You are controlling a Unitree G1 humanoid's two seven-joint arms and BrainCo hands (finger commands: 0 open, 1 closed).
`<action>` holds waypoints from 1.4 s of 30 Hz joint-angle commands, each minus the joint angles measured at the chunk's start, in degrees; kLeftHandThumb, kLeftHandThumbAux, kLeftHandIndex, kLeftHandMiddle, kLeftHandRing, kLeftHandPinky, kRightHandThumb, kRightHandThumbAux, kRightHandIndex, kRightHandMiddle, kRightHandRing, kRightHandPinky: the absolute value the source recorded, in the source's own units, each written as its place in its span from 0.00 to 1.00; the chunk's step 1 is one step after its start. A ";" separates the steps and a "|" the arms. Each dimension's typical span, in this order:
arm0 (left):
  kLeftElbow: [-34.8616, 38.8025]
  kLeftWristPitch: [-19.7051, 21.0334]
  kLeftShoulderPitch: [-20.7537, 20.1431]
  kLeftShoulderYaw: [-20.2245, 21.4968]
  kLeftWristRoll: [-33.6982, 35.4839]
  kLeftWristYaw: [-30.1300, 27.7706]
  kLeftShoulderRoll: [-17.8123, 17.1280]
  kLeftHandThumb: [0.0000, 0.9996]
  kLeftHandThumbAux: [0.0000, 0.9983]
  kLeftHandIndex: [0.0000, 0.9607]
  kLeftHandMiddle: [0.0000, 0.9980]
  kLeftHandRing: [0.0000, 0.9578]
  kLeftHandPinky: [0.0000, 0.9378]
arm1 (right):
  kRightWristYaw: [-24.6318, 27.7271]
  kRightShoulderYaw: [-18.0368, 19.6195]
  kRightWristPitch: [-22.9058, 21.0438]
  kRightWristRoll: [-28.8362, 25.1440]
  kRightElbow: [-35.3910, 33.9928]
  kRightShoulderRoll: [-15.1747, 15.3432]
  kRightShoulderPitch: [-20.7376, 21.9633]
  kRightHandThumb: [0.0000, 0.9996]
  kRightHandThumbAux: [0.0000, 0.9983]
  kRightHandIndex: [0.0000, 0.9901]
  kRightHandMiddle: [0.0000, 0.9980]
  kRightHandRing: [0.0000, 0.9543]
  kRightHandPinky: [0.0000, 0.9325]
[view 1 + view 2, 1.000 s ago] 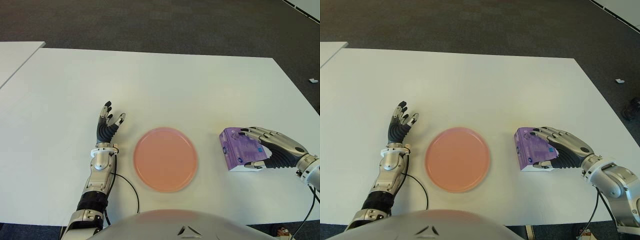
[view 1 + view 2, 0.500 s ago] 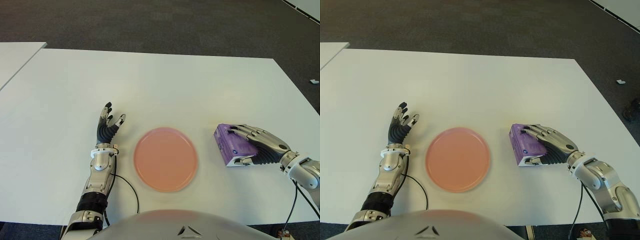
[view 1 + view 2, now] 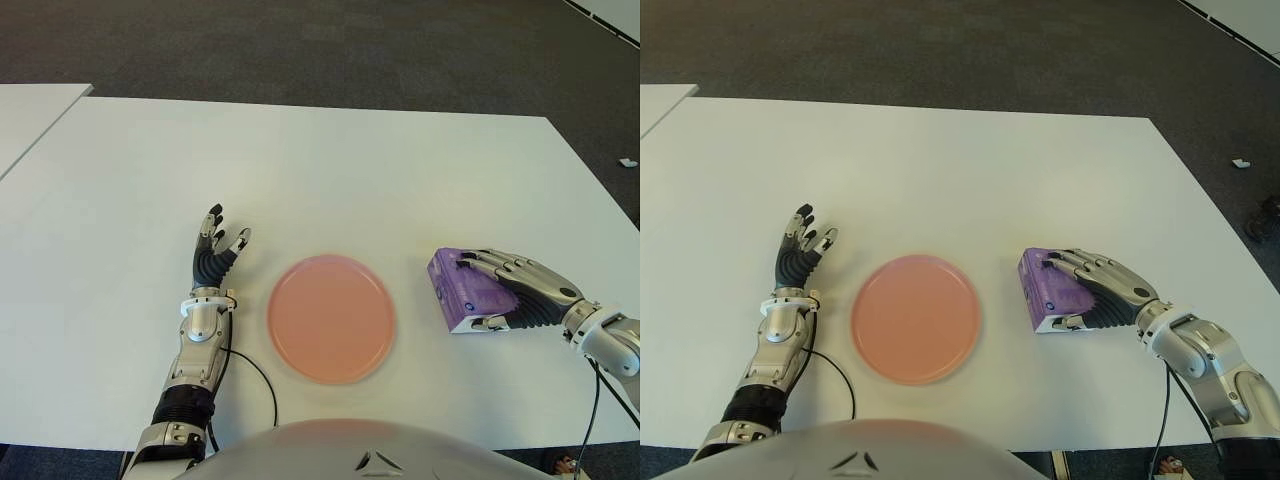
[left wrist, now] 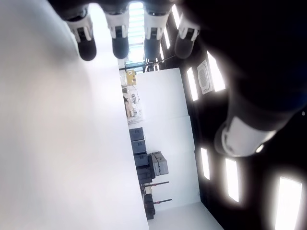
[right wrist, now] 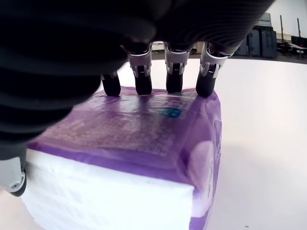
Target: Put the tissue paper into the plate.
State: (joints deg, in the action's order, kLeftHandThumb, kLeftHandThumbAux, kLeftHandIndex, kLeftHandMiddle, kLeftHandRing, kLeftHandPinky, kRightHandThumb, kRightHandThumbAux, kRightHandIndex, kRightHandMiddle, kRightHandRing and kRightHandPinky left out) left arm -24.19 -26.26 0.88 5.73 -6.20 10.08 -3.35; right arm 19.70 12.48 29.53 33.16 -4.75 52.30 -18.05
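One step is in hand, the grasp: right hand [image 3: 520, 295] clasps the tissue paper [image 3: 462, 292] on the table [image 3: 320, 170] (right of the plate [image 3: 331, 318]). Next: lift it leftward. Left hand [image 3: 215, 250] idles, fingers spread.

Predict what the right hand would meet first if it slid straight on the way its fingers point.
Likely the round pink plate; the right hand, closed on the purple tissue pack, points leftward at it across bare white table.

The tissue pack [image 3: 462, 292] lies right of the plate [image 3: 331, 318].
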 commanded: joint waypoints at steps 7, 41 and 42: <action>0.14 2.11 1.45 0.02 0.27 -0.29 -0.27 0.08 0.62 0.02 0.02 0.01 0.03 | 1.82 0.20 -1.58 -1.43 -1.50 0.78 -3.08 0.16 0.49 0.00 0.00 0.00 0.00; 0.20 1.29 1.52 0.30 0.95 0.15 0.06 0.07 0.61 0.03 0.03 0.02 0.05 | -15.19 -13.20 -1.48 19.48 7.59 -3.43 -0.13 0.13 0.48 0.00 0.00 0.00 0.00; 0.25 1.30 1.53 0.27 0.92 0.20 0.09 0.07 0.62 0.03 0.03 0.02 0.05 | -16.25 -13.89 -1.57 20.19 8.39 -3.39 0.25 0.13 0.48 0.00 0.00 0.00 0.00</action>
State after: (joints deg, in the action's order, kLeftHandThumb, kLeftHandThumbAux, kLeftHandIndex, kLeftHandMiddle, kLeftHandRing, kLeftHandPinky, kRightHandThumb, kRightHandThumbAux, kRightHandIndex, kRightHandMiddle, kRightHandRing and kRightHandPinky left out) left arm -23.14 -25.09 1.39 5.86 -5.54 10.08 -3.60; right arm 6.25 5.96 28.42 45.09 -2.79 50.94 -18.83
